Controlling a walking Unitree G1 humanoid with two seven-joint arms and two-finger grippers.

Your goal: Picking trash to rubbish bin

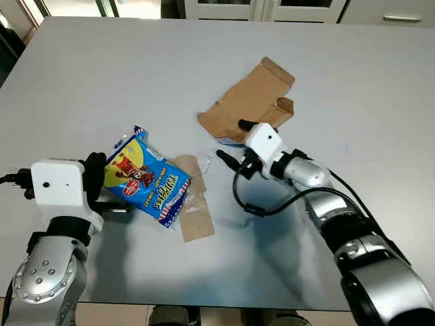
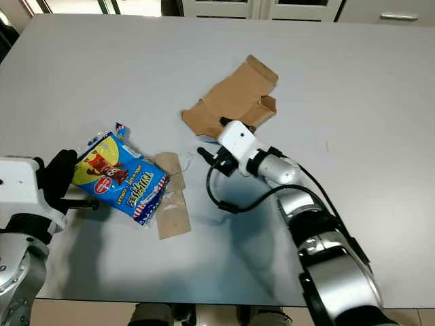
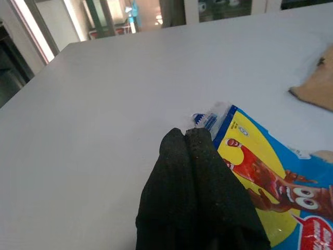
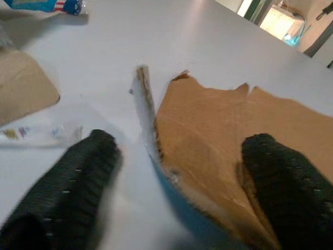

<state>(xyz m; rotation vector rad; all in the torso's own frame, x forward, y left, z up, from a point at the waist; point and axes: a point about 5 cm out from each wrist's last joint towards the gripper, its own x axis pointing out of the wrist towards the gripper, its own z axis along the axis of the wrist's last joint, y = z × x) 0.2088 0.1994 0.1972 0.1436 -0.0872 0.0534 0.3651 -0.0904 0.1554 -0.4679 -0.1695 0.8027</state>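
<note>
Grey counter (image 1: pixel 204 61) carries three bits of trash in front of me. My right gripper (image 1: pixel 232 141) sits w/ fingers spread wide, one black finger (image 4: pixel 276 172) resting on top of the torn brown cardboard (image 1: pixel 251 102), the other (image 4: pixel 78 177) down on the bare counter beside its near edge, so the cardboard's lifted rim (blue on the underside, per right wrist view) stands between them. Nothing clamped yet. My left gripper (image 3: pixel 195 192) has its fingers pressed together, tips at the corner of the blue-and-yellow snack bag (image 1: pixel 146 176), which hangs tilted with that corner raised off the counter near my left side; the bag's edge seems to be pinched between them. Just beside the bag, touching its right side, lies a small brown paper wrapper (image 1: pixel 194 207) w/ a clear plastic strip across it. Cardboard is well apart from the bag, farther back and toward my right. Black cable loops from my right wrist over the counter.
</note>
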